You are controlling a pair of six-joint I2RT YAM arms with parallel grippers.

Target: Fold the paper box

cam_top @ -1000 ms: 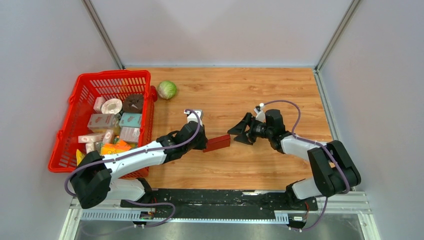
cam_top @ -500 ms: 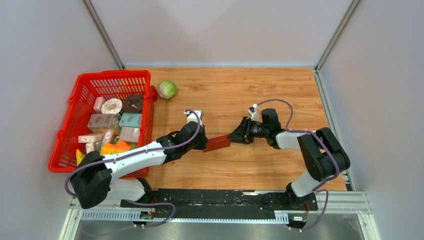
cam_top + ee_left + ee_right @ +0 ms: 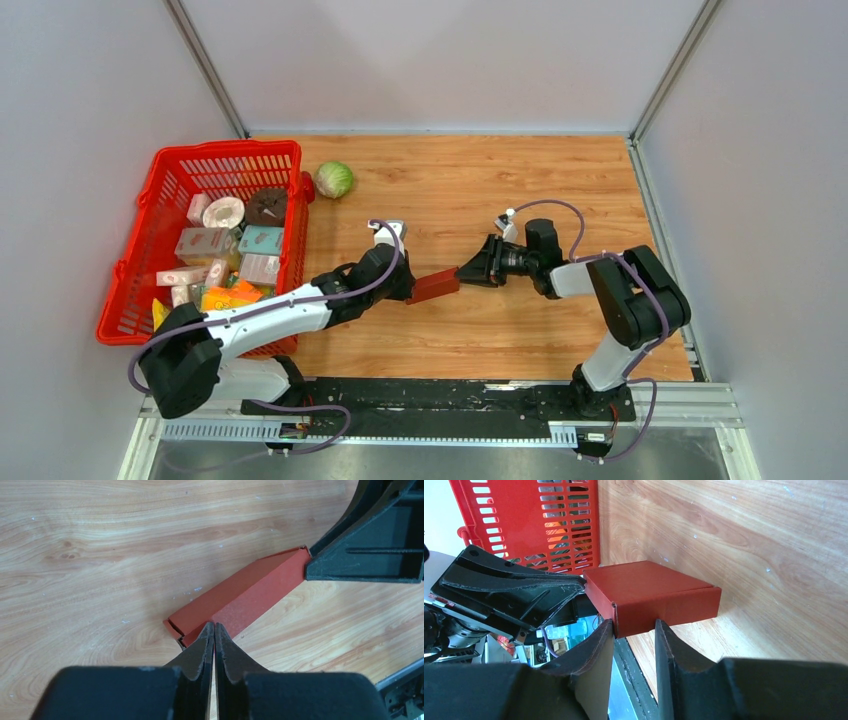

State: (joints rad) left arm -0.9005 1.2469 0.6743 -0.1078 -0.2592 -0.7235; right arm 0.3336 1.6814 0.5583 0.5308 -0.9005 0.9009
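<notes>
The paper box (image 3: 434, 286) is a small dark red closed carton, held slightly tilted just above the wooden table (image 3: 480, 180). My left gripper (image 3: 409, 290) is shut on its left end; in the left wrist view the fingertips (image 3: 221, 632) pinch the box's (image 3: 250, 592) near corner edge. My right gripper (image 3: 466, 272) is at the box's right end, jaws a narrow gap apart. In the right wrist view its fingertips (image 3: 601, 640) are closed on the box's (image 3: 649, 592) end. The right finger (image 3: 370, 545) shows at the box's far end.
A red mesh basket (image 3: 215, 158) full of small cartons and groceries stands at the left, close beside my left arm; it also shows in the right wrist view (image 3: 524, 510). A green cabbage (image 3: 334, 179) lies to the right of it, by its back corner. Grey walls enclose the table.
My right gripper has narrowed its jaws. My left gripper and the box have stayed put.
</notes>
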